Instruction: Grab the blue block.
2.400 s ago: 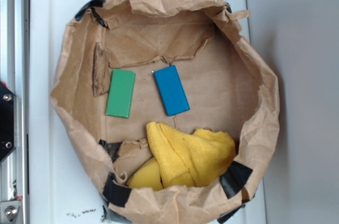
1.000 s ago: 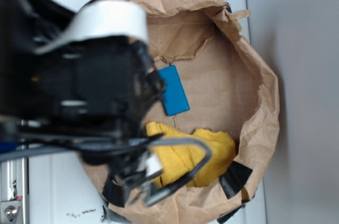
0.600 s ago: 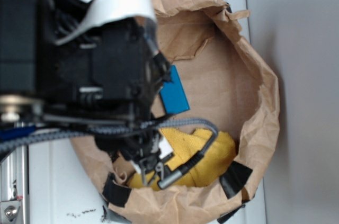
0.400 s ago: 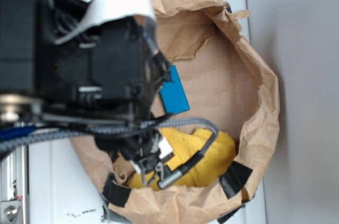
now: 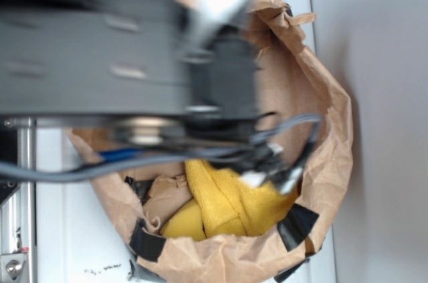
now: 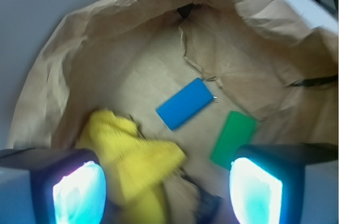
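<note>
Exterior view: the blurred arm (image 5: 134,62) fills the upper left and centre, hiding the blue block; only the paper bag (image 5: 334,136) and yellow cloth (image 5: 231,203) show.

Wrist view: the blue block (image 6: 184,103) lies flat at centre frame, the green block (image 6: 233,138) near it to the lower right. The gripper (image 6: 167,181) is spread wide and empty (pads glowing at both lower corners), so descent and grasp remain.

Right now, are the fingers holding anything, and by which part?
Nothing. The gripper is open above the bag; the blue block lies untouched on its floor.
</note>
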Robot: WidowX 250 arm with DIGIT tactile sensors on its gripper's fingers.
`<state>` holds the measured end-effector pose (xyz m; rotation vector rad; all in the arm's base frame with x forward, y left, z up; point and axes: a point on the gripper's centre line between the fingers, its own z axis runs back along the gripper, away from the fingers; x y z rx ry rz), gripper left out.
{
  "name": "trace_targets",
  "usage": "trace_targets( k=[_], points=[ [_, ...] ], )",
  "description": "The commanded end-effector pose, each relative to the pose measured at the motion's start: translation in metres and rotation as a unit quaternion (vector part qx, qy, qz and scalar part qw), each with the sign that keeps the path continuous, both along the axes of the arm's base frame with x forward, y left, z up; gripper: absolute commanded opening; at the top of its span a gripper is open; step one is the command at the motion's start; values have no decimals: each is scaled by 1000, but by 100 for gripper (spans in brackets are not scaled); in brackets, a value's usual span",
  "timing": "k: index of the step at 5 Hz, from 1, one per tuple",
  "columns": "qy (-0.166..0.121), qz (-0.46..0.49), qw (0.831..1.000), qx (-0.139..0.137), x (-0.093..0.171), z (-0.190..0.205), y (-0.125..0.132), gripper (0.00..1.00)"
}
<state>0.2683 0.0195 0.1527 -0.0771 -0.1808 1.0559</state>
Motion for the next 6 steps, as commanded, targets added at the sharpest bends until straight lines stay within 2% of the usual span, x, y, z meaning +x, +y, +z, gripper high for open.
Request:
trace_targets(
  k=[1, 4, 5, 6],
  points=[
    [-65, 133, 989, 24, 47, -24, 23, 100],
    [-65, 133, 989, 24, 47, -24, 23, 100],
    [-45, 158, 985, 47, 28, -7, 26, 100],
    [-37, 170, 982, 69, 30, -10, 33, 100]
  ],
)
